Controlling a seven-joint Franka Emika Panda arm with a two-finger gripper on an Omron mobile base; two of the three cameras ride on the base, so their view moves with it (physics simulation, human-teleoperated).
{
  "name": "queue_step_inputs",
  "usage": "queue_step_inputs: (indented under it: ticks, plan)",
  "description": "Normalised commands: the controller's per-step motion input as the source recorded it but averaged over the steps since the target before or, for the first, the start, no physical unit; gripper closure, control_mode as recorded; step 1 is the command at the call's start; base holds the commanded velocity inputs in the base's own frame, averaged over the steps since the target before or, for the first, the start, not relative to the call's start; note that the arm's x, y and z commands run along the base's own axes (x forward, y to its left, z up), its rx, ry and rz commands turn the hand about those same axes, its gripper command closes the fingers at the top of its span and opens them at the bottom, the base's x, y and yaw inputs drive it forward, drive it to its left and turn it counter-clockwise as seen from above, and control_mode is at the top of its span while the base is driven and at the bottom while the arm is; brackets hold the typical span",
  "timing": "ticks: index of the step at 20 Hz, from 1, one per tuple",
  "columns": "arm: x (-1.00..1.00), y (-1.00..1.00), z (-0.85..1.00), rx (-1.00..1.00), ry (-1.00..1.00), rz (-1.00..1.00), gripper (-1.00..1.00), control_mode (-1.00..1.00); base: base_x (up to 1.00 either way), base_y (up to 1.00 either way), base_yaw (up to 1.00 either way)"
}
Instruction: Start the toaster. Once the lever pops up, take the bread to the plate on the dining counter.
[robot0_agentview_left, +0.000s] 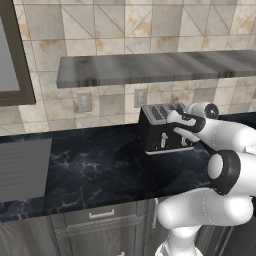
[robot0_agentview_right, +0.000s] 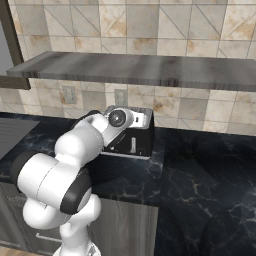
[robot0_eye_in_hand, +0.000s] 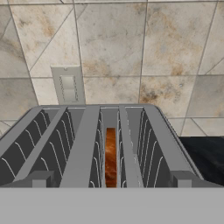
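A robot arm reaches over the toaster (robot0_agentview_left: 164, 129) on the black wall counter (robot0_agentview_left: 90, 170), its gripper spread wide and empty above the slotted top, where the bread (robot0_eye_in_hand: 110, 156) sits upright and low in the middle slot. Whether either of the pale levers (robot0_agentview_left: 163, 142) on the front has been pressed can't be told. If neither has, a clean start likely means dropping to one lever and pushing straight down until it catches.

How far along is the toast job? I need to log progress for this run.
Early. The bread sits down in a slot of the toaster on the wall countertop. In hand: the arm is poised over the toaster's top. Whether a lever has been pressed can't be told. Still left: lifting the bread out and carrying it to the plate.
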Motion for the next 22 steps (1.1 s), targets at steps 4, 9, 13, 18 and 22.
queue_step_inputs:
  ticks: [4, 9, 13, 18, 22]
  plan:
    - [0.0, 0.0, 0.0, 0.0, 0.0, 0.0, -1.0, -1.0, 0.0, 0.0, 0.0]
    - [0.0, 0.0, 0.0, 0.0, 0.0, 0.0, -1.0, -1.0, 0.0, 0.0, 0.0]
    - [0.0, 0.0, 0.0, 0.0, 0.0, 0.0, -1.0, -1.0, 0.0, 0.0, 0.0]
    - [0.0, 0.0, 0.0, 0.0, 0.0, 0.0, -1.0, -1.0, 0.0, 0.0, 0.0]
    - [0.0, 0.0, 0.0, 0.0, 0.0, 0.0, -1.0, -1.0, 0.0, 0.0, 0.0]
